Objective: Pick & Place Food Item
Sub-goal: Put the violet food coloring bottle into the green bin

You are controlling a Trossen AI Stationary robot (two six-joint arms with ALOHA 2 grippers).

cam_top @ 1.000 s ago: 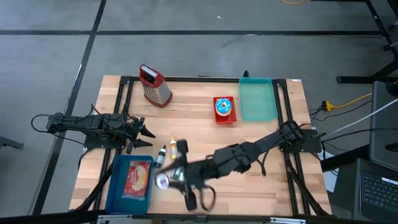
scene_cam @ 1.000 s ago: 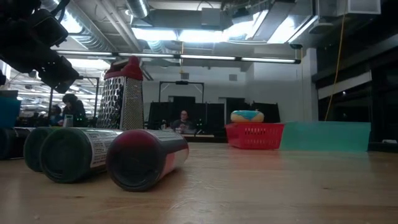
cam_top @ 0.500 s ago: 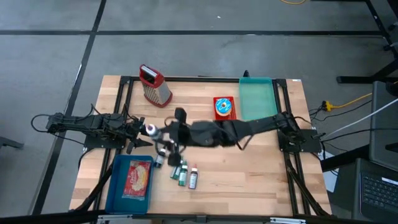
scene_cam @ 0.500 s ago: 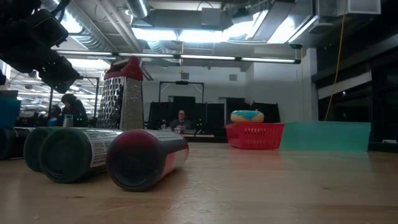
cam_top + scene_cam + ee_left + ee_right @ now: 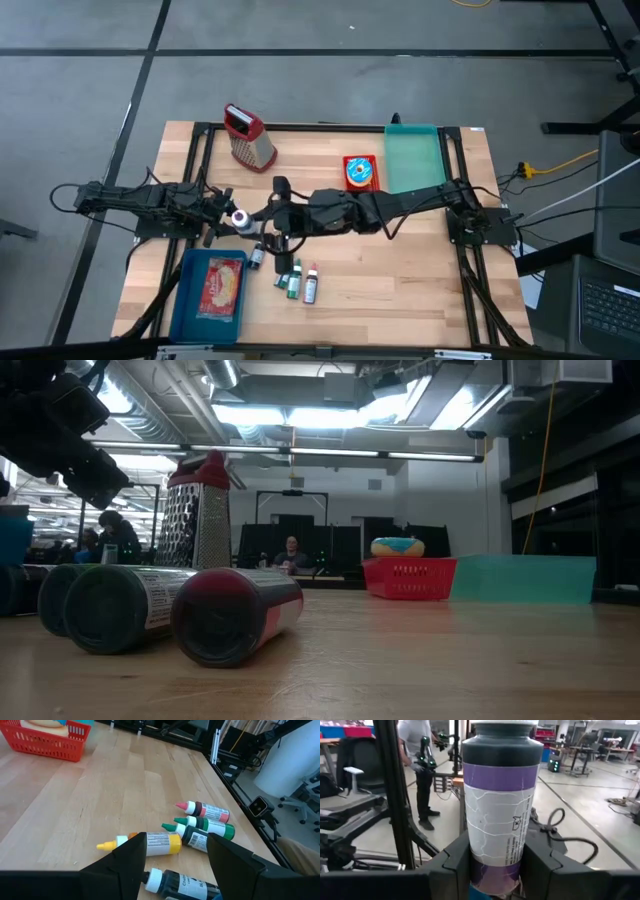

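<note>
Two tools over a wooden table (image 5: pixel 400 280): right tool (image 5: pixel 495 865) pinching a purple-banded bottle (image 5: pixel 500 805), left tool (image 5: pixel 175 852) spread.

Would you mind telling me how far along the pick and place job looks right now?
Done: the right gripper has picked up a purple-banded bottle and holds it above the table. In hand: carrying it; in the high view it hangs near the idle left gripper. Left: setting it down. The teal tray looks empty, and five bottles lie on the wood.
</note>
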